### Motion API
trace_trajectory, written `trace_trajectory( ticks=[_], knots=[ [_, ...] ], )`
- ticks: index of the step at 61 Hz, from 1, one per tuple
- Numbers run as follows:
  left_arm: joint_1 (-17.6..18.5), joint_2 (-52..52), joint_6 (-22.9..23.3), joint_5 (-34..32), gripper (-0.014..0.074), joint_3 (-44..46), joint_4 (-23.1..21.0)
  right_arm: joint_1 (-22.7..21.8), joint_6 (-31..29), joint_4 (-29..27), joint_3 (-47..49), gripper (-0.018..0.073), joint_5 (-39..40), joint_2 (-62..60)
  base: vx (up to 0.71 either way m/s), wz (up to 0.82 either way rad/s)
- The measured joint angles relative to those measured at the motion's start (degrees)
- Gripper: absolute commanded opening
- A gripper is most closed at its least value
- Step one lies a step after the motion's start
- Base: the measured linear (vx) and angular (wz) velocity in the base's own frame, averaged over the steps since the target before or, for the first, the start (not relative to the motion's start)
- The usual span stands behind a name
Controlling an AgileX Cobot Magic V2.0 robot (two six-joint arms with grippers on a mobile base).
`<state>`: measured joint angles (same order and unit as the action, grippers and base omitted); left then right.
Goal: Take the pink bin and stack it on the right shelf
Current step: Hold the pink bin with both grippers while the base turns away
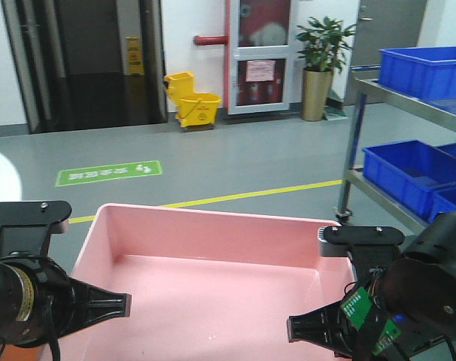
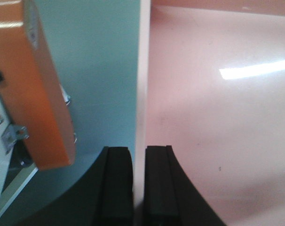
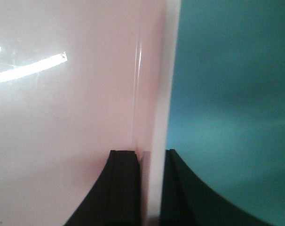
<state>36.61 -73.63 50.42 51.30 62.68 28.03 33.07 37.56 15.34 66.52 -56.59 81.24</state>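
Left gripper jaws pinching the left wall of the pink bin, right gripper jaws pinching its right wall, bin level between both arms over the grey floor, right shelf near on the right, blue crates on both tiers
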Motion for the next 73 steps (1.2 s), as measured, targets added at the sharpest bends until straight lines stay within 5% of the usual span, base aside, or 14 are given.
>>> trace_trajectory(
  ticks=[73],
  knots=[
    [0.0,0.0,0.0,0.0,0.0015,0.0,0.0,0.0,0.0,-0.1,0.0,0.0064,0.0,0.0,0.22,-0.31]
  ],
)
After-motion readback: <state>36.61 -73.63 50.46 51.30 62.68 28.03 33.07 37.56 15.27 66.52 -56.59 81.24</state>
